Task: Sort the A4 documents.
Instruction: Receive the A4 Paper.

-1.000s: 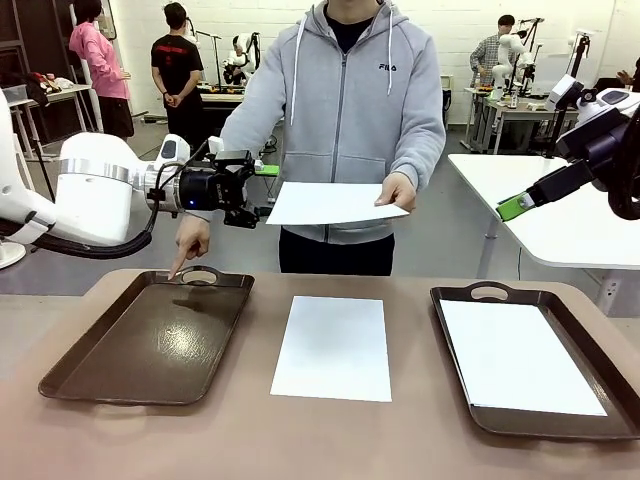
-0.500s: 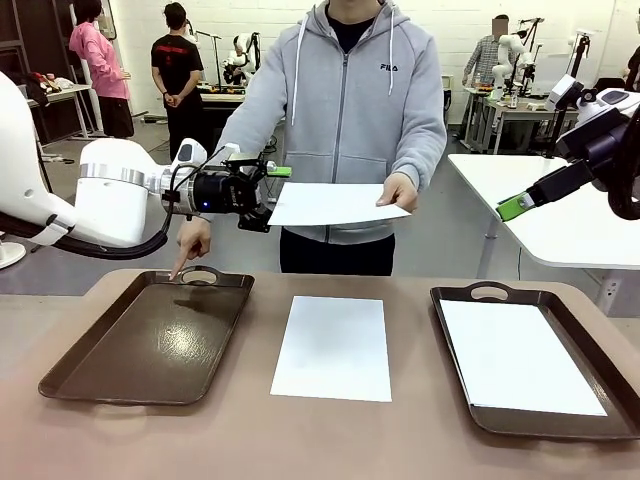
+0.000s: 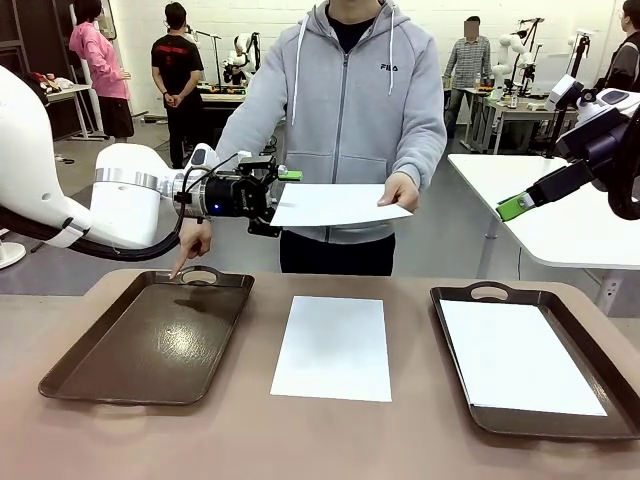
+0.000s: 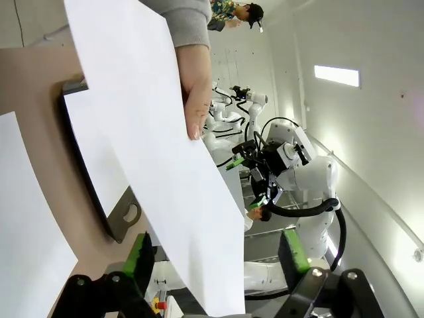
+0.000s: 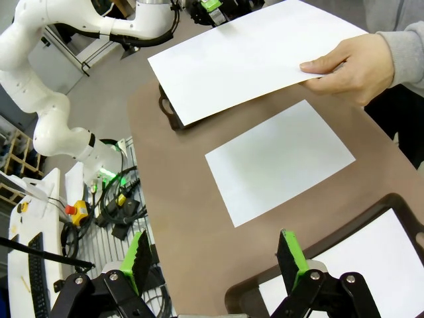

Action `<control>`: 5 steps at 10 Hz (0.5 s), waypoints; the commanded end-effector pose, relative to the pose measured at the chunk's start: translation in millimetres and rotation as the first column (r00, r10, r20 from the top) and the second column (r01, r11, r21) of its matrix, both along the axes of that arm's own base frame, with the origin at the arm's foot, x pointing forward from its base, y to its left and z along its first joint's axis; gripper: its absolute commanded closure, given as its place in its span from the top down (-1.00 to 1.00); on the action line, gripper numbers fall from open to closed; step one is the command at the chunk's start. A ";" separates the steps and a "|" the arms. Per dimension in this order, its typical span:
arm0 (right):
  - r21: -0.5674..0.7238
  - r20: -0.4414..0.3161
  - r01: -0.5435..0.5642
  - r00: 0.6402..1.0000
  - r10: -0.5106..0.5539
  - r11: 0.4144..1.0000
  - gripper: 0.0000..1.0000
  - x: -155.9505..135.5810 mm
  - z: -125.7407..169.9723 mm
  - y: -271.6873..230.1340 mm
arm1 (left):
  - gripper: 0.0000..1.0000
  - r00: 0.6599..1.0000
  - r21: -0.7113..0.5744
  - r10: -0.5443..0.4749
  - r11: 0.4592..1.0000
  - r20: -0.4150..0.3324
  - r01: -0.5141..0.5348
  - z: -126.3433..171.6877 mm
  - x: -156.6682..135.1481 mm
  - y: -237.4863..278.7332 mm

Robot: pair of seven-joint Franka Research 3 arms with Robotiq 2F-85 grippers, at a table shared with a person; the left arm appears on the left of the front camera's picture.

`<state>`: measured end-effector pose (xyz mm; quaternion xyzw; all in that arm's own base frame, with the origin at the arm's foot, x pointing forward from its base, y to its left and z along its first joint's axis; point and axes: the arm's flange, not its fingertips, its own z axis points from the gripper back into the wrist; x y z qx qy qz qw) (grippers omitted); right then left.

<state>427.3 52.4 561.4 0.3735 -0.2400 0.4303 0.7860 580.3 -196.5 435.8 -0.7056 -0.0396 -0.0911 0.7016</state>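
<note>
A brown desk point(image 3: 300, 440) seen from the robot's side, with a person in a grey zipped hoodie standing at the far edge; three blank white A4 sheets are in view; the held sheet point(image 3: 335, 203) hangs level in the air above the far edge of the desk, pinched at one corner by the person's holding hand point(image 3: 398, 190); the middle sheet point(image 3: 333, 347) lies flat on the bare desk between two dark brown handled trays; the tray sheet point(image 3: 515, 355) lies flat inside the right tray point(image 3: 455, 340); the left tray point(image 3: 150, 345) has a bare glossy bottom, and the person's pointing hand point(image 3: 190, 245) reaches down with its forefinger at the handle on that tray's far rim

The left tool point(image 3: 277, 203) comes in sideways from the white left arm and sits at the free edge of the held sheet, opposite the holding hand; in the left wrist view its two green-padded fingers stand spread, one on each side of the sheet's edge, with a visible gap between pads and paper, so the sheet is between the jaws and not pinched

The right tool point(image 5: 215, 255) is raised well above the right side of the desk; in the right wrist view its fingers stand wide apart with nothing between them, looking down on the right tray and the middle sheet
</note>
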 end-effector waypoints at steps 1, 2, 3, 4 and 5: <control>0.008 0.005 -0.008 1.000 0.008 1.000 0.97 0.9 -0.2 0.7 | 0.66 1.000 -0.002 0.007 1.000 -0.002 -0.007 5.2 7.0 -0.2; 0.008 0.005 -0.008 1.000 0.008 1.000 0.97 0.9 -0.2 0.7 | 0.42 1.000 0.005 0.004 1.000 0.001 -0.004 5.0 7.1 0.7; 0.008 0.005 -0.008 1.000 0.008 1.000 0.97 0.9 -0.2 0.7 | 0.37 1.000 0.001 0.001 1.000 0.003 -0.001 4.9 6.8 0.7; 0.008 0.005 -0.008 1.000 0.008 1.000 0.97 0.9 -0.2 0.7 | 0.12 1.000 0.000 0.005 1.000 0.003 -0.005 4.8 6.3 1.4; 0.008 0.005 -0.008 1.000 0.008 1.000 0.97 0.9 -0.2 0.7 | 0.07 1.000 0.007 0.008 1.000 0.009 -0.008 5.7 5.5 1.9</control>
